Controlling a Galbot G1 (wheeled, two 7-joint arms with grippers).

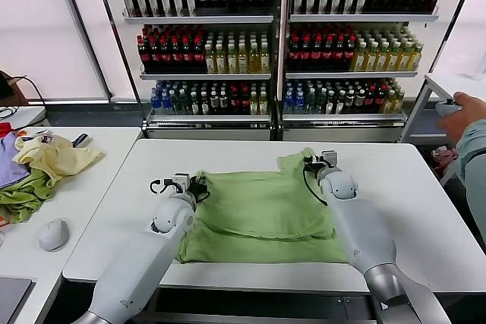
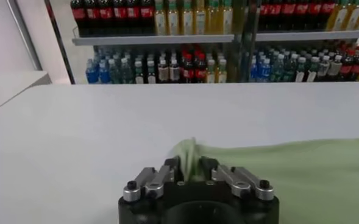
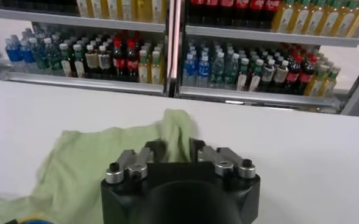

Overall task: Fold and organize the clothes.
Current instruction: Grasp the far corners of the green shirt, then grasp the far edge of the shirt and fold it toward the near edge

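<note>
Both claws are on cloth right now: left claw (image 1: 196, 184) sits at the shirt's nine o'clock edge, closing on a pinch of green fabric, and its wrist view shows the knit bunched up between the fingers (image 2: 170, 168). Right claw (image 1: 317, 163) is up at about one o'clock of the shirt (image 1: 262, 214), closing on the raised corner there, a peak of fabric standing between its fingers (image 3: 150, 152). The shirt lies mid-counter (image 1: 402, 187), plain side up, spread fairly flat, with one soft crease running across its lower half and the near hem looking doubled. No collar, buttons or print showing from here, so I read it as face down. Progress call: early to middle. It is laid out and maybe one fold in, but it is no tidy packet yet; sides and length look left to fold, and a heap of other clothes (image 1: 45, 165) waits on the side counter at nine o'clock. Pose now: both forearms reach forward low over the counter, wrists nearly level, claws pointing toward the bottle shelves (image 1: 281, 43) at twelve o'clock, left arm alongside the shirt, right arm lying over its right edge.
</note>
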